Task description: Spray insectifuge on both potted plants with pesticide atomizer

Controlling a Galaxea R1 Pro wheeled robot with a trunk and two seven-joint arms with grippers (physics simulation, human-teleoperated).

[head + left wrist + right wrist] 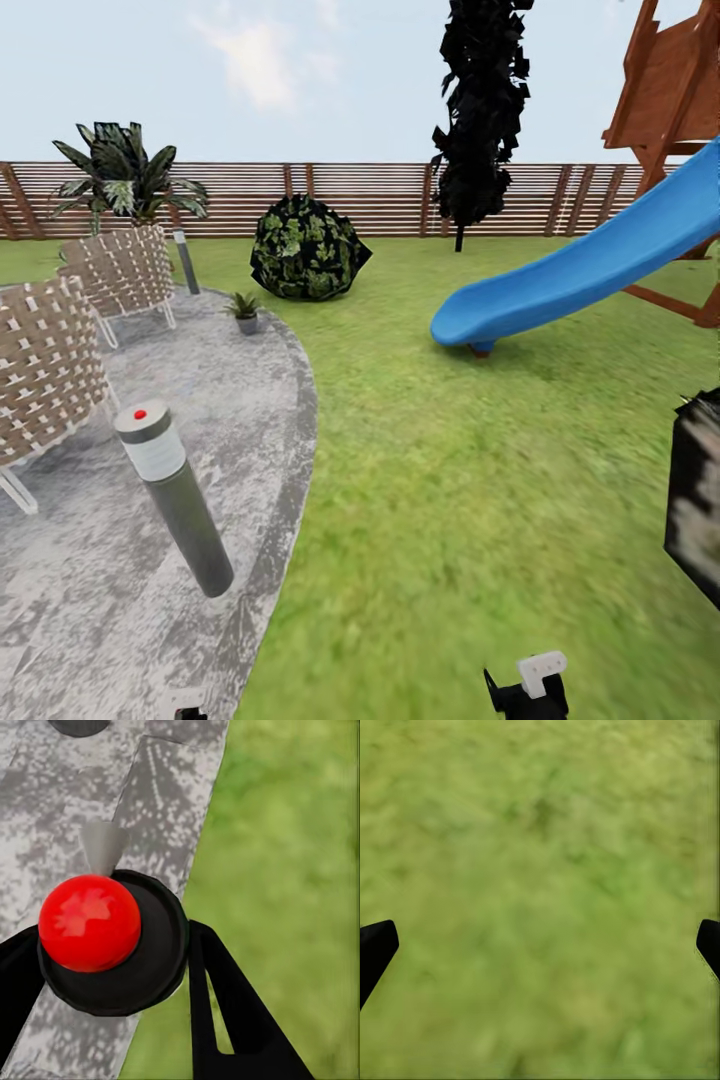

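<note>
Left gripper (112, 967) holds the pesticide atomizer (112, 945), its two black fingers (225, 1012) closed against the sides of the round black body. Seen from above in the left wrist view, the atomizer carries a red ball top (90, 922) and a grey cone nozzle (103, 846); it hangs over the edge where the grey paved patio (67, 787) meets the lawn (292, 870). Its contents cannot be seen. Right gripper (540, 945) is spread wide over bare grass, nothing between its fingertips (375, 949). One potted plant (243, 310) stands at the patio's far edge: a small grey pot with a rosette of pointed green leaves; whether specks lie on the leaves is too small to tell. Two woven chairs (45, 370) and a grey bollard lamp (175, 495) occupy the patio. A round clipped bush (305, 250), a blue slide (590, 270) and a slatted fence (380, 195) lie beyond.
</note>
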